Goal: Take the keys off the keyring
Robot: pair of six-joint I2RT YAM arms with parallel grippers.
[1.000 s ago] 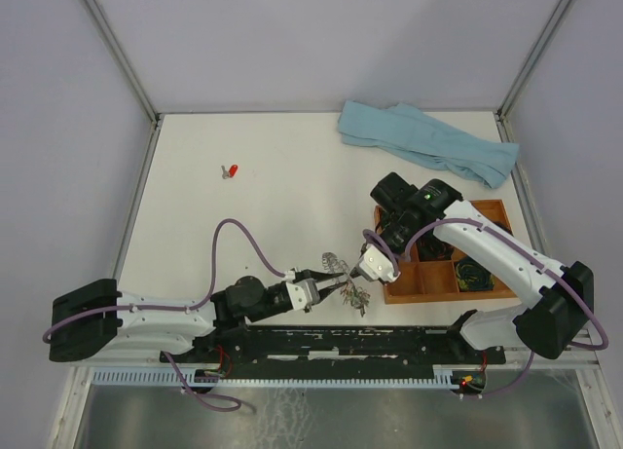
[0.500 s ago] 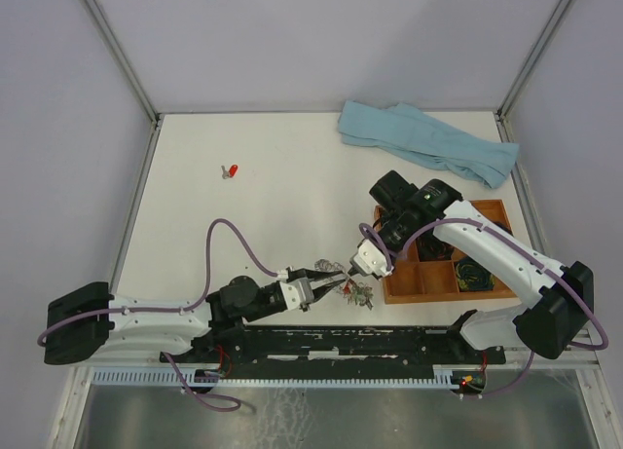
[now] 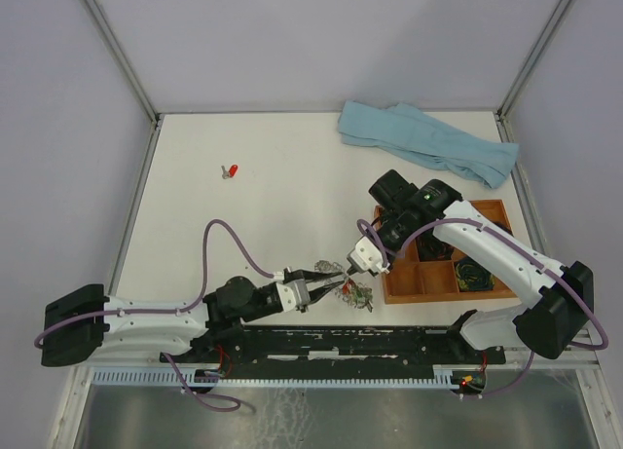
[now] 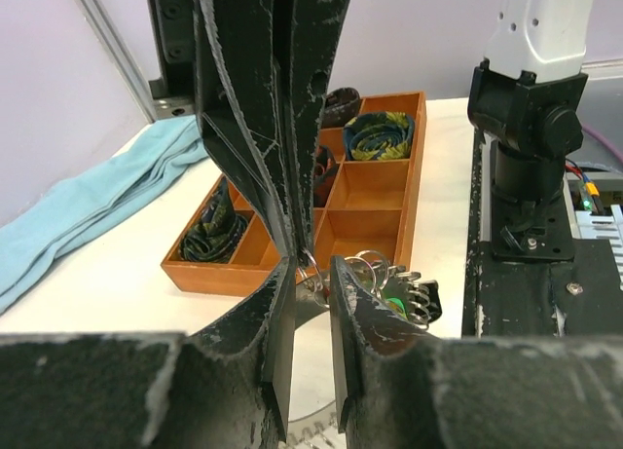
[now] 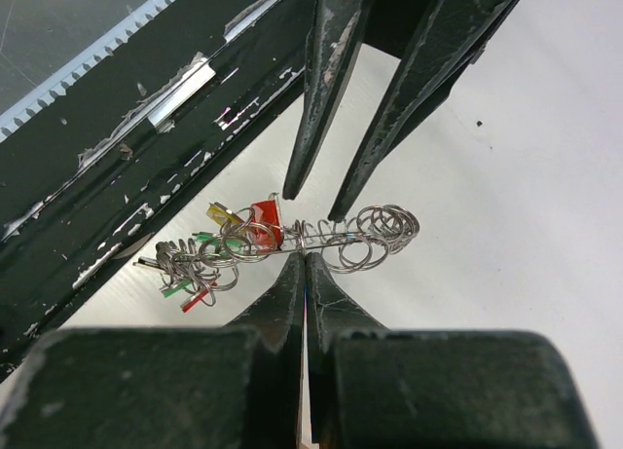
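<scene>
Two pairs of jaws meet over one small knot of metal. The right jaws are pressed fully together on the wire of the silvery-grey metal keyring (image 5: pixel 375 237), fringed with small loops, and hold it well above the white surface (image 3: pixel 243 225) close to its near edge. The left jaws come in from the opposite side with a narrow gap, one loop sitting between their tips; whether they actually pinch it I cannot tell.

The tiny keys (image 5: pixel 265 218), with red, green and yellow plastic heads, bunch on the ring just beside that gap. To do this step well, I judge that the right arm (image 3: pixel 487 244) should hold the ring rigid while the left arm (image 3: pixel 156 318) takes a single key head, not the fringe. It can then work that key round its loop in short pulls, never tugging the whole cluster.

Near the ring stands an orange compartmented tray (image 4: pixel 224 276). A small red-headed piece (image 3: pixel 234 169) lies alone, well apart.
</scene>
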